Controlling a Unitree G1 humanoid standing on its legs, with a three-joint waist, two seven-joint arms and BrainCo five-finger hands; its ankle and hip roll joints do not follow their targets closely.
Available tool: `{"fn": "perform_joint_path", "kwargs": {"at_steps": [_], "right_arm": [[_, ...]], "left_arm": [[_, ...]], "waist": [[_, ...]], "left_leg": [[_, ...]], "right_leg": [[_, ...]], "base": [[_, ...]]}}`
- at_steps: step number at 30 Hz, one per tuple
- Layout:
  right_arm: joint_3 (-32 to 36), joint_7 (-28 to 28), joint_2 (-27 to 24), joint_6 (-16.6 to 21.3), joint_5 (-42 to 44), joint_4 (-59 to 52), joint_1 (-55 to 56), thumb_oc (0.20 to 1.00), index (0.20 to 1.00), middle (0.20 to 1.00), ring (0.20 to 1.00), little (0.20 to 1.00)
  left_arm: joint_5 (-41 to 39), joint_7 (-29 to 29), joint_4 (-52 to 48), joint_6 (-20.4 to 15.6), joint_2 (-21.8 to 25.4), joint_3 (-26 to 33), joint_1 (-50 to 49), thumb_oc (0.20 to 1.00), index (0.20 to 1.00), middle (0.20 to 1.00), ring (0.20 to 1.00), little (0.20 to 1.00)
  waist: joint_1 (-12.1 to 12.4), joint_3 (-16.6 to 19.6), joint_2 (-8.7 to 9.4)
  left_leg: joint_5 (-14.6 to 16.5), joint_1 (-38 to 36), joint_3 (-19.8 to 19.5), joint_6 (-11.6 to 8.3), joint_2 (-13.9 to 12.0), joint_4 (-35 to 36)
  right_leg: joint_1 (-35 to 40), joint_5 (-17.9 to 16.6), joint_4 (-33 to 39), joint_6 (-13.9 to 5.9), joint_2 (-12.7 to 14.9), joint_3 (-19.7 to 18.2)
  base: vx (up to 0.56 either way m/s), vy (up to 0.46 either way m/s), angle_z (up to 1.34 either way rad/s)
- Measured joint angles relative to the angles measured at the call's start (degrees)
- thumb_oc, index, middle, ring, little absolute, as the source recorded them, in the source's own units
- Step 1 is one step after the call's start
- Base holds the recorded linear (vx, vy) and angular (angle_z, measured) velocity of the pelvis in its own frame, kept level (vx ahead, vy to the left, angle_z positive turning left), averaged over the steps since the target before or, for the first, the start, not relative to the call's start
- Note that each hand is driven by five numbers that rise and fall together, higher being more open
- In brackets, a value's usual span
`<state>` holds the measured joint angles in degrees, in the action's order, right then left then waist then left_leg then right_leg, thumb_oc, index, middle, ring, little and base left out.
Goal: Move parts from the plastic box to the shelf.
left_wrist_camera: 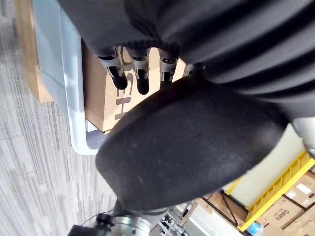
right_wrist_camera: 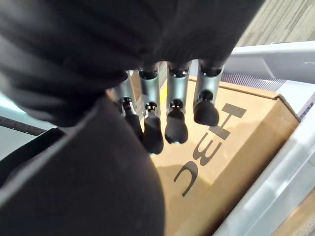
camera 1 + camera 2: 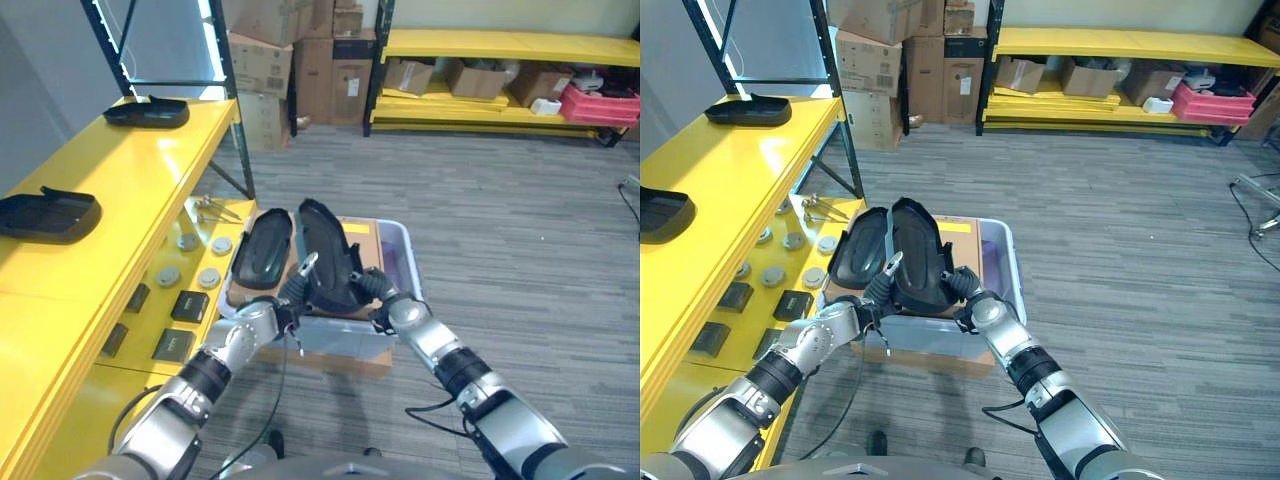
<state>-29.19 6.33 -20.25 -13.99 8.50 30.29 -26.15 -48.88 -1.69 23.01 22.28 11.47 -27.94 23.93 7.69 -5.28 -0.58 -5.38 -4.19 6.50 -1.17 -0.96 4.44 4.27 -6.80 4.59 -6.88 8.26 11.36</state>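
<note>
Nearest you, the left hand [image 3: 283,312] and right hand [image 3: 384,300] flank a black part [image 3: 325,258] from either side, the right hand closed on it, the left hand beside it; whether the left grips it too cannot be told. The part, long, matte and curved, is held over the carton in the plastic box [image 3: 400,255], its long axis pointing away. The shelf [image 3: 95,190] lies to your left.

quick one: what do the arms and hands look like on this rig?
Two silver-grey metal arms with black bands at the joints. Each ends in a dark ribbed wrist cover, the left hand and right hand both having silver fingers with rounded dark tips. No markings are legible.
</note>
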Motion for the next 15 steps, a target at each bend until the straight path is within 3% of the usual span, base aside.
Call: {"fn": "perform_joint_path", "kwargs": {"at_steps": [3, 4, 5, 6, 10, 15], "right_arm": [[0.0, -0.8, 0.0, 0.0, -0.7, -0.1, -0.1, 0.200, 0.200, 0.200, 0.200, 0.200], [0.0, -1.0, 0.0, 0.0, -1.3, -0.1, -0.1, 0.200, 0.200, 0.200, 0.200, 0.200], [0.0, -1.2, 0.0, 0.0, -1.8, -0.1, -0.1, 0.200, 0.200, 0.200, 0.200, 0.200], [0.0, -1.5, -0.1, -0.1, -2.2, -0.1, -0.1, 0.200, 0.200, 0.200, 0.200, 0.200], [0.1, -2.1, -0.2, -0.2, -2.2, 0.0, -0.1, 0.200, 0.200, 0.200, 0.200, 0.200], [0.0, -2.1, -1.7, -0.5, -2.2, 0.1, -0.1, 0.200, 0.200, 0.200, 0.200, 0.200]], "left_arm": [[4.9, -2.5, -3.3, 0.0, 2.6, -1.7, 0.0, 1.000, 1.000, 1.000, 1.000, 1.000], [6.9, -3.5, -3.9, 0.1, 3.1, -2.1, 0.0, 0.922, 0.922, 0.922, 0.922, 0.922], [8.6, -4.5, -4.5, 0.0, 3.5, -2.3, 0.1, 0.922, 0.922, 0.922, 0.922, 0.922], [10.9, -5.8, -5.0, 0.0, 4.2, -3.0, 0.5, 0.200, 0.200, 0.200, 0.200, 0.200], [11.9, -6.3, -8.8, 0.1, 7.2, -5.3, 1.3, 0.200, 0.200, 0.200, 0.200, 0.200], [11.6, -5.7, -8.9, 0.1, 7.2, -6.1, 1.7, 0.200, 0.200, 0.200, 0.200, 0.200]], "waist": [[0.0, 0.0, -0.04], [-0.1, 0.0, -0.04], [-0.1, 0.0, -0.04], [-0.2, 0.0, -0.05], [-0.6, 0.1, -0.15], [-1.2, 0.2, -0.31]], "left_leg": [[0.0, -0.2, 0.2, -0.01, 0.0, 0.0], [0.0, -0.2, 0.3, -0.01, 0.0, 0.0], [0.0, -0.3, 0.4, -0.01, 0.0, 0.0], [0.0, -0.6, 0.8, -0.03, -0.1, 0.0], [0.4, -0.9, 1.6, -0.10, -0.1, 0.0], [0.4, -0.9, 1.6, -0.10, -0.1, 0.0]], "right_leg": [[0.0, 0.0, 0.0, 0.00, 0.0, -0.1], [0.0, 0.0, 0.0, 0.00, 0.0, -0.2], [0.0, 0.0, 0.0, 0.00, 0.0, -0.2], [0.0, 0.0, 0.0, 0.00, 0.0, -0.5], [0.0, -0.1, 0.1, 0.08, 0.1, -1.1], [0.0, -0.2, 0.2, -0.02, 0.1, -1.2]], "base": [[0.01, 0.004, -0.02], [0.02, 0.009, -0.04], [0.02, 0.014, -0.07], [0.01, 0.013, -0.09], [0.01, 0.009, -0.12], [0.00, 0.001, -0.01]]}}
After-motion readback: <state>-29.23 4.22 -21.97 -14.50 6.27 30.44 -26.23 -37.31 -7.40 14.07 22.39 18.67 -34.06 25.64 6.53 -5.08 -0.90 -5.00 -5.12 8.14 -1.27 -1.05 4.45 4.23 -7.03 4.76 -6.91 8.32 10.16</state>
